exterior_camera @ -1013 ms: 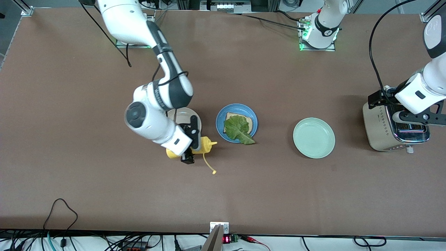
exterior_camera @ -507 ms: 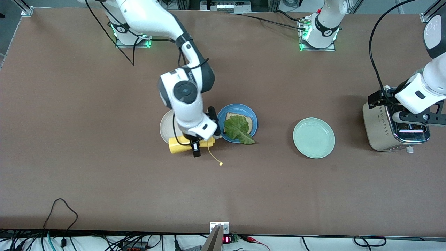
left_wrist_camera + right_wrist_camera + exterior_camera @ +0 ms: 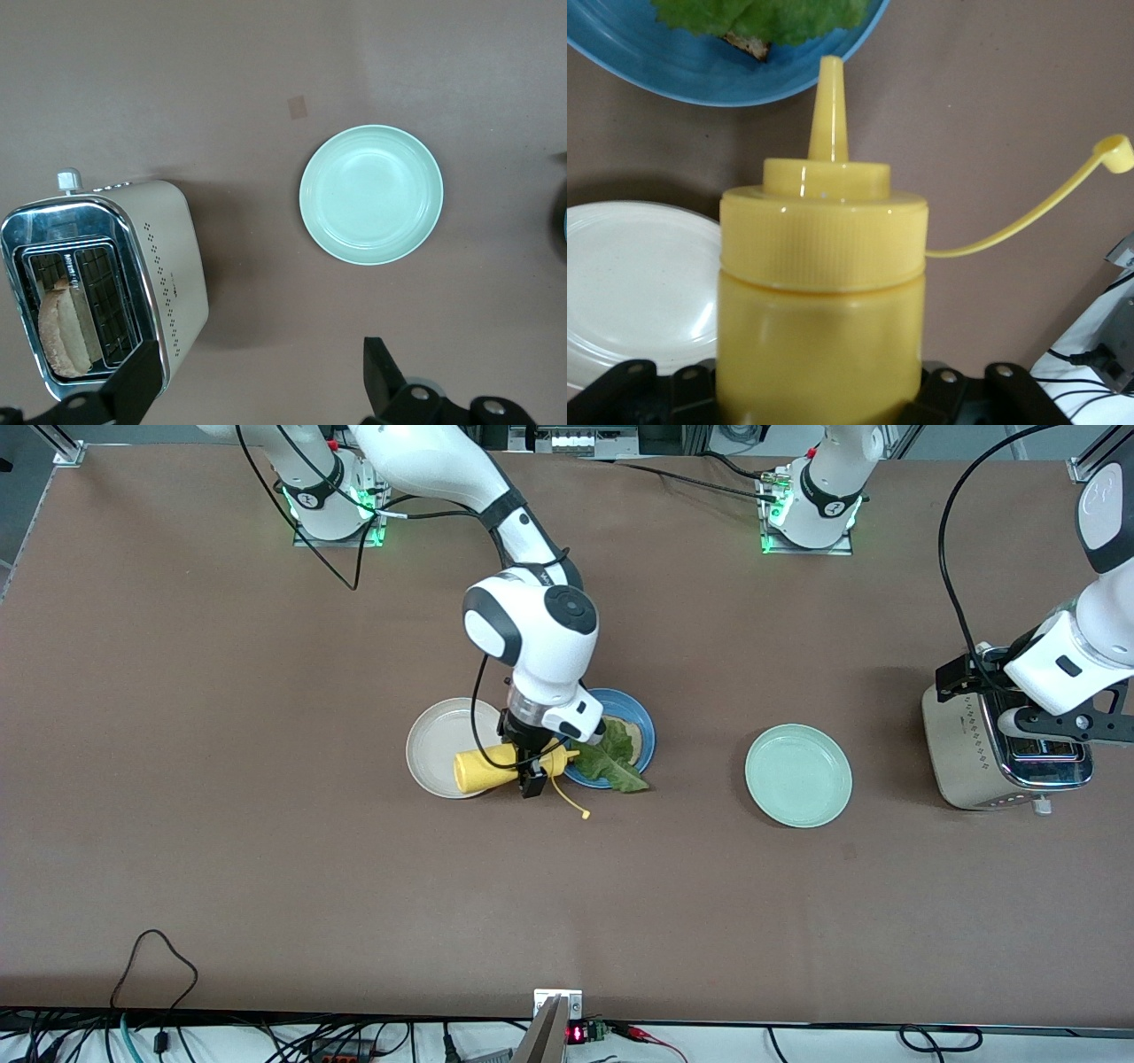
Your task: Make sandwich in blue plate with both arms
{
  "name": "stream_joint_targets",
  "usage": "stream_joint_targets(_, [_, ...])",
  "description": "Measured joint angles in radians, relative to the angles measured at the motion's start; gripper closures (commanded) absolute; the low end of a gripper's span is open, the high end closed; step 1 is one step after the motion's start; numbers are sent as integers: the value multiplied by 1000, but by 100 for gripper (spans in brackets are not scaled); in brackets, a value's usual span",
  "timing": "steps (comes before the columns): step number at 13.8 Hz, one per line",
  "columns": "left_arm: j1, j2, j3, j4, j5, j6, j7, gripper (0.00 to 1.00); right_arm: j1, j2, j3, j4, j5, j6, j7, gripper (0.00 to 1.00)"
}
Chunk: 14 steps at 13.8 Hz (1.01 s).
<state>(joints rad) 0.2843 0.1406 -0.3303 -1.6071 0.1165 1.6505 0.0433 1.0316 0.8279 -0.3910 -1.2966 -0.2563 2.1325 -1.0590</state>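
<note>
So the sandwich is only partway there: one slice of bread with a ruffled green lettuce leaf on top, sitting in the blue plate around the middle of the table. The leaf's tip hangs out over the plate's rim on the side nearer the front camera. No top slice on it.

Right gripper is up in the air over the gap between the blue plate and the cream-white plate just beside it, toward the right arm's end of the table. Its fingers are pinched around a yellow squeeze bottle, held on its side, with the nozzle aimed at the blue plate. The bottle's body hangs over the cream plate's rim. In the right wrist view you get the bottle filling most of the shot, nozzle pointing toward the blue plate's edge, and the little cap on its strap dangling off to the side, uncapped.

Out from there, toward the left arm's end, there's a pale mint-green plate with nothing on it, well apart from the blue one. Further along sits a beige and chrome toaster. The left wrist view shows a slice of bread down in one of its slots.

Left gripper hovers over the toaster's end of the table, fingers spread wide, holding nothing. That arm is just waiting.
</note>
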Motion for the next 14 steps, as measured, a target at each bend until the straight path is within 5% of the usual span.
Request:
stream_joint_targets(8, [-1, 0, -1, 0, 0, -14, 0, 0, 32, 47, -21, 4, -51, -31, 84, 80])
stream_joint_targets(10, [-1, 4, -2, 0, -11, -36, 0, 0, 9, 26, -37, 8, 12, -51, 72, 80])
stream_joint_targets(14, [8, 41, 4, 1, -56, -41, 0, 0, -130, -69, -44, 18, 277, -59, -150, 80])
